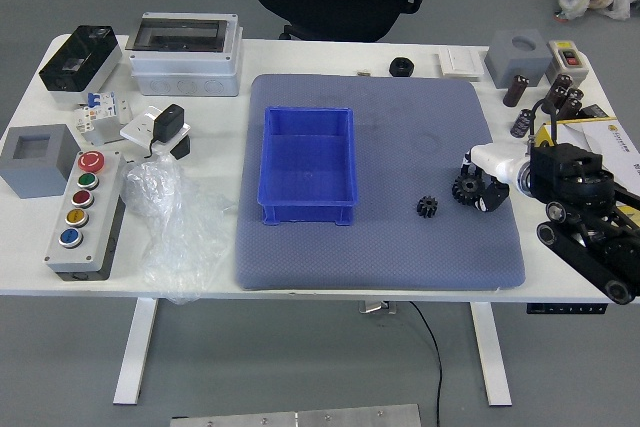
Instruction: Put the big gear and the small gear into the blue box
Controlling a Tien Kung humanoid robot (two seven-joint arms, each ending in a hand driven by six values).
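Blue plastic makes up the box point(308, 159), which stands on the left half of the mat point(350, 262), and neither gear is in it. Both placements are therefore left to do, and the task looks to be at its first pick. The big gear point(466, 190) lies close to the mat's right edge, roughly midway between the near and far edges. The small gear point(427, 207) sits to its left and slightly nearer the mat's near edge, between the big gear and the box, apart from both.

The right hand point(504, 161) reaches in over the mat's right edge, with its black arm point(580, 179) behind it. The big gear is right at the hand's left end, partly framed by it, and seems to rest on the mat; the small gear is farther left, outside the hand's reach as it is posed. Whether the hand is open, closed or gripping the big gear, I cannot tell from this view. The big gear looks like the first target. A secure hold, a lift and a carry leftward over the box wall should come next, with care not to knock the small gear on the way.
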